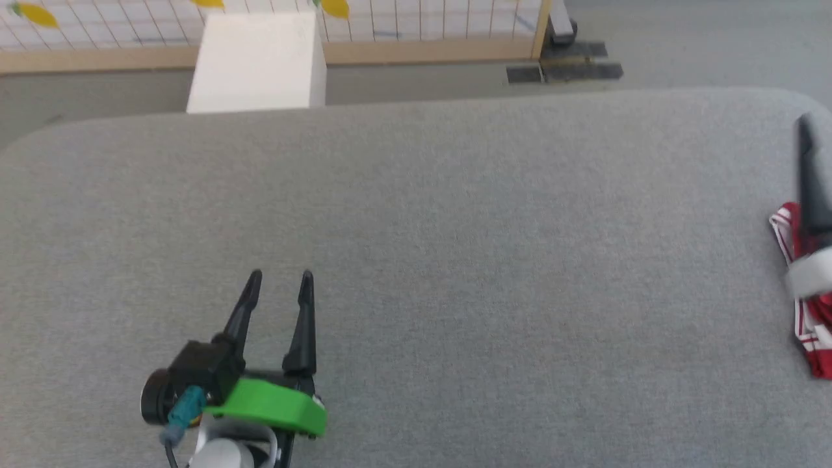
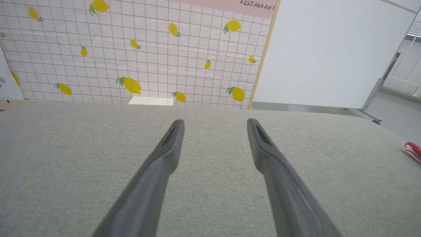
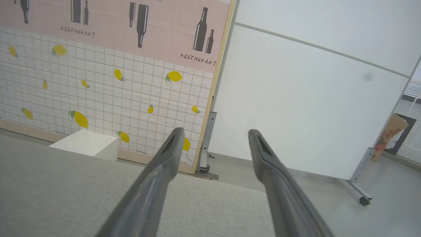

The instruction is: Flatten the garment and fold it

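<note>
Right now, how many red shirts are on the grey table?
1: the garment, bunched on the grey table at the right, cut off by the picture's edge; more may hide beyond.

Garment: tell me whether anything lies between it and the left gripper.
Nothing visible does. In the head view the left gripper, fingers open, sits at the lower left and the garment lies at the far right edge; between them is bare grey table.

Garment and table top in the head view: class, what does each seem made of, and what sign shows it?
Garment: soft cloth, probably a knit, red with white striped trim; it lies bunched in limp folds.
Table top: seemingly grey woven fabric or felt covering, matte; fine speckled texture, no shine, softly rounded corners.
</note>
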Robot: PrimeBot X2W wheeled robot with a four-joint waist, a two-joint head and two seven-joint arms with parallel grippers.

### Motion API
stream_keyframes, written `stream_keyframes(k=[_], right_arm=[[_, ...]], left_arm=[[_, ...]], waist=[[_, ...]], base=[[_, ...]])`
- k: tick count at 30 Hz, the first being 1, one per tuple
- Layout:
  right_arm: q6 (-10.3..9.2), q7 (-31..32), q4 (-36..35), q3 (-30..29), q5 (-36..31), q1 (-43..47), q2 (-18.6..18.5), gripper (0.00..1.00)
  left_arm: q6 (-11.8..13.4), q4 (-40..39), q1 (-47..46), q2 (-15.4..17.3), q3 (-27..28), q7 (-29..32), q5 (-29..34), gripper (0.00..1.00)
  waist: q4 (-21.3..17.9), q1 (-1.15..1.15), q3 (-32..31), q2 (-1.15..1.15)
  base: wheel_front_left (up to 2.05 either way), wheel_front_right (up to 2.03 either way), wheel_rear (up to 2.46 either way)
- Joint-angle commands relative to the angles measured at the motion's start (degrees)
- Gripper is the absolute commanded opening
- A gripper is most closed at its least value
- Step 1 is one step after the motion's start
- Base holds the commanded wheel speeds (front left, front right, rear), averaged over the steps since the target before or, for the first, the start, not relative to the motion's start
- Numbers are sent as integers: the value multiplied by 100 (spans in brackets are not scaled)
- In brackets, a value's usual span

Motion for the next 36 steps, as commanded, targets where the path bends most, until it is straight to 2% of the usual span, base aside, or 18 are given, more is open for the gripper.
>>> stream_keyframes(k=[1, 7, 10, 13, 21, 30, 31, 36], right_arm=[[-10, -59, -151, -23, 31, 226, 175, 100], [-10, -139, -656, -58, 30, 1194, 970, 100], [-10, -150, -676, 1, 59, 1613, 1320, 100], [-10, -238, -501, 195, -7, 2002, 1497, 100], [-10, -487, -220, 223, -88, 2458, 1799, 100], [-10, -535, -66, 256, -150, 2436, 1846, 100], [-1, -501, -70, 255, -98, 2428, 1818, 0], [0, -484, -75, 260, -104, 2423, 1817, 0]], left_arm=[[13, -39, 164, 23, -4, -21, 131, 100], [51, -70, 456, 26, 62, -21, 200, 100], [108, -104, 582, 24, 79, -21, 219, 100], [142, -132, 704, 22, 66, -21, 231, 100], [224, -86, 985, 18, -19, -21, 197, 100], [260, 51, 1028, 17, -85, -21, 159, 100], [232, 45, 969, 10, -88, 0, 162, 0], [235, 42, 959, 9, -84, 24, 169, 0]], waist=[[181, 0, -342, 0], [361, 0, -552, 0], [406, 0, -620, 0], [442, 0, -678, 0], [510, 0, -797, 0], [532, 0, -831, 0], [531, 0, -830, 0], [533, 0, -826, 0]], base=[[0, 0, 0], [0, 0, 0], [0, 0, 0], [0, 0, 0], [0, 0, 0], [0, 0, 0], [0, 0, 0], [0, 0, 0]])
